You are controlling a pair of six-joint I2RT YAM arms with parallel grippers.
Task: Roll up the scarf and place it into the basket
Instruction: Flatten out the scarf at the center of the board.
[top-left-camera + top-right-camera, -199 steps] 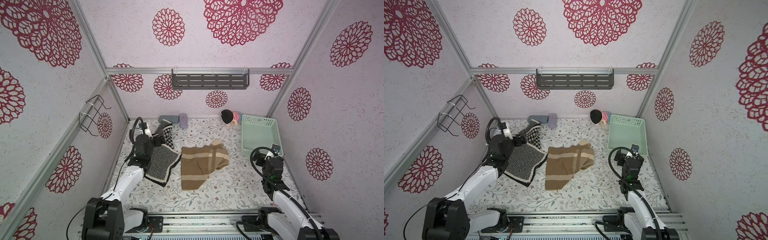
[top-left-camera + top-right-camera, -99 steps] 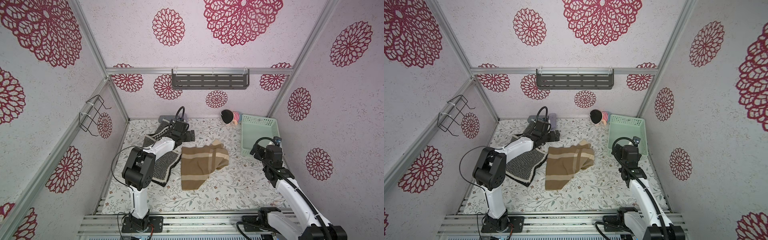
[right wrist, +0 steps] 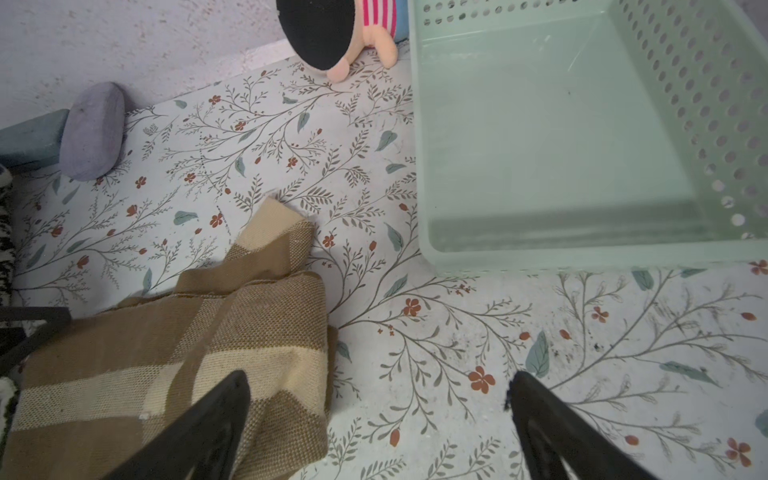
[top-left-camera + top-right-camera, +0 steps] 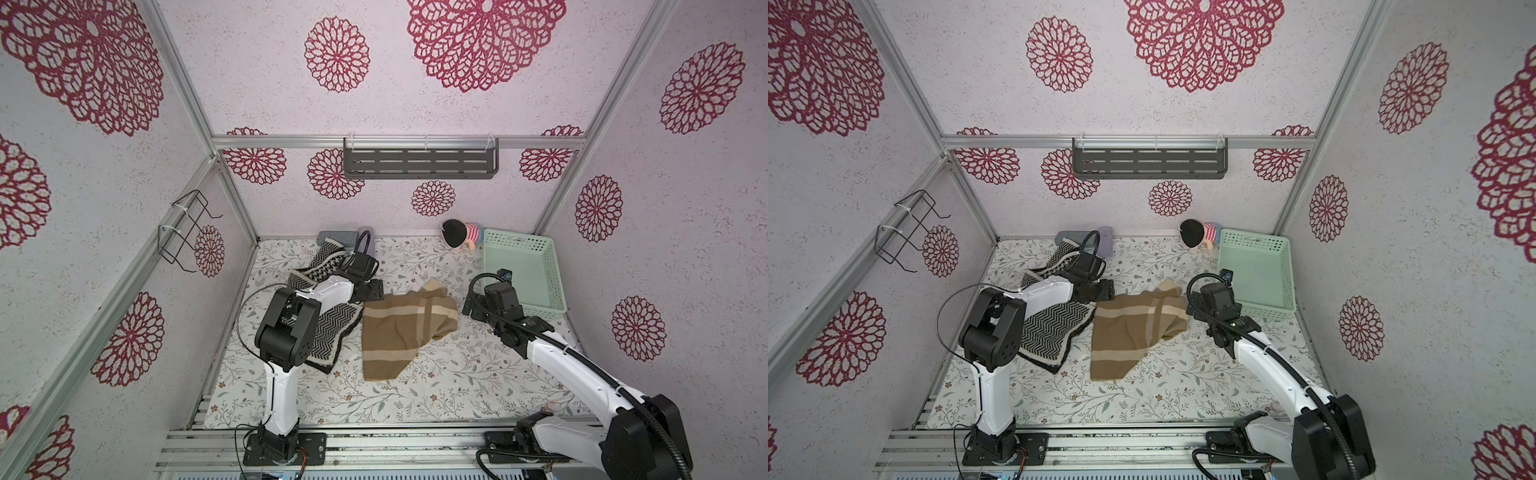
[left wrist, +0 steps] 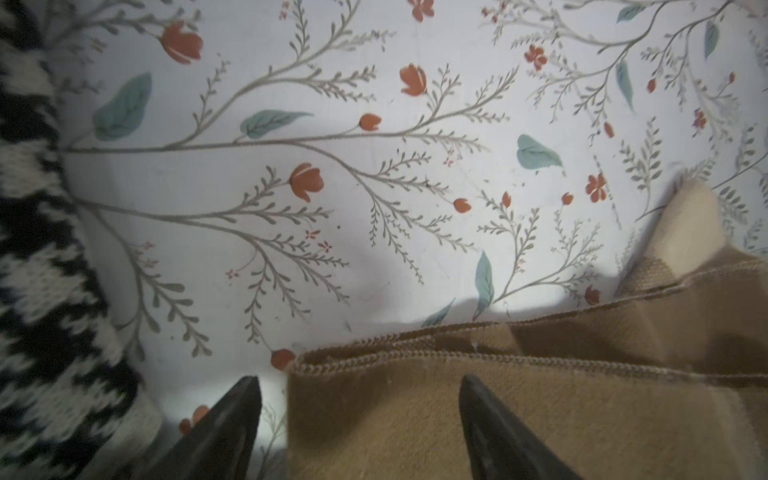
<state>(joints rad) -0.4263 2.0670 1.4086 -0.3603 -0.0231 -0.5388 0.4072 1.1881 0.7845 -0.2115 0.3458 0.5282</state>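
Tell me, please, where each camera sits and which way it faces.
Both top views: high at the front, looking down at the floral table; left arm, right arm, brown scarf and basket show.
Left wrist: on the left arm, looking down past the open left gripper at the scarf's edge.
Right wrist: on the right arm, looking past the open right gripper toward the basket.
Shared: all views show the scarf.

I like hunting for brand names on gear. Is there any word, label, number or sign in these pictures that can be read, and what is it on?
None can be read.
The basket, the brown striped scarf, the black-and-white knit, the doll, the wall shelf, the left arm and the right arm show only patterns or plain surfaces, no lettering.
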